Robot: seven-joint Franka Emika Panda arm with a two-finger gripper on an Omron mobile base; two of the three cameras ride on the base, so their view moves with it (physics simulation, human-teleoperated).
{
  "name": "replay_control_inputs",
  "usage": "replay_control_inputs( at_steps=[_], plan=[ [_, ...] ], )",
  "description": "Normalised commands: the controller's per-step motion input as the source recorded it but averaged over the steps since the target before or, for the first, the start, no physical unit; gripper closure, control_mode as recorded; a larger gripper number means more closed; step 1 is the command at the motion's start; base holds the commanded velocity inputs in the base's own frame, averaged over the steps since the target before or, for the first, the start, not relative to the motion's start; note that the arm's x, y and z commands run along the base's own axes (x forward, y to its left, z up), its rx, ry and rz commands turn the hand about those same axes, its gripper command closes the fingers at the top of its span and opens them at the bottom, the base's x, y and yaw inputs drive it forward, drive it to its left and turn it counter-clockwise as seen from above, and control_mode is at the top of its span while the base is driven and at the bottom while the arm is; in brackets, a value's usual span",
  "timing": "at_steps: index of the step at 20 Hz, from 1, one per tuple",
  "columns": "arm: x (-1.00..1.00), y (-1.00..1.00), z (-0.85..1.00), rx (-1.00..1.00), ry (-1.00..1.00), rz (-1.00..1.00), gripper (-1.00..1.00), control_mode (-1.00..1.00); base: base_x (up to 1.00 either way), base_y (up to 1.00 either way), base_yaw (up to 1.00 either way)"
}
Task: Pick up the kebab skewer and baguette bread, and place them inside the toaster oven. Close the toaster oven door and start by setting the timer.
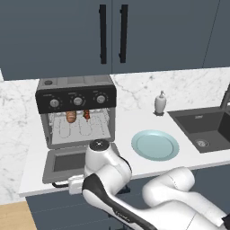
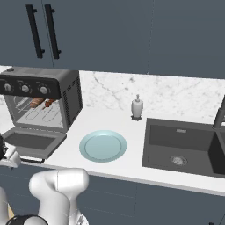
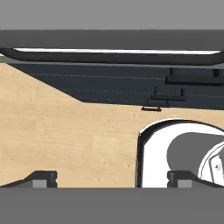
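Your gripper [image 3: 111, 179] hangs spread wide, empty, below the open oven door [image 1: 67, 162]; bread [image 1: 71, 117] and skewer [image 1: 86, 115] sit inside.

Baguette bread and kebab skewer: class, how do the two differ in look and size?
The baguette bread is golden-brown and thick; the kebab skewer is dark red-brown and thinner. The bread lies left of the skewer in the left base view. Both sit on the rack inside the open toaster oven.
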Motion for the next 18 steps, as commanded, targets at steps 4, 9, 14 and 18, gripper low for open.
replay_control_inputs(
  at_steps=[4, 9, 14, 18],
  plan=[
    [0.08, 0.00, -0.42, 0.00, -0.04, 0.02, -1.00, -1.00, 0.00, 0.00, 0.00],
    [0.20, 0.00, -0.21, 0.00, -0.09, 0.02, -1.00, -1.00, 0.00, 0.00, 0.00],
    [0.32, 0.00, -0.08, 0.00, -0.07, 0.01, -1.00, -1.00, 0.00, 0.00, 0.00],
    [0.47, 0.00, -0.21, 0.00, -0.02, 0.00, -1.00, -1.00, 0.00, 0.00, 0.00]
  ],
)
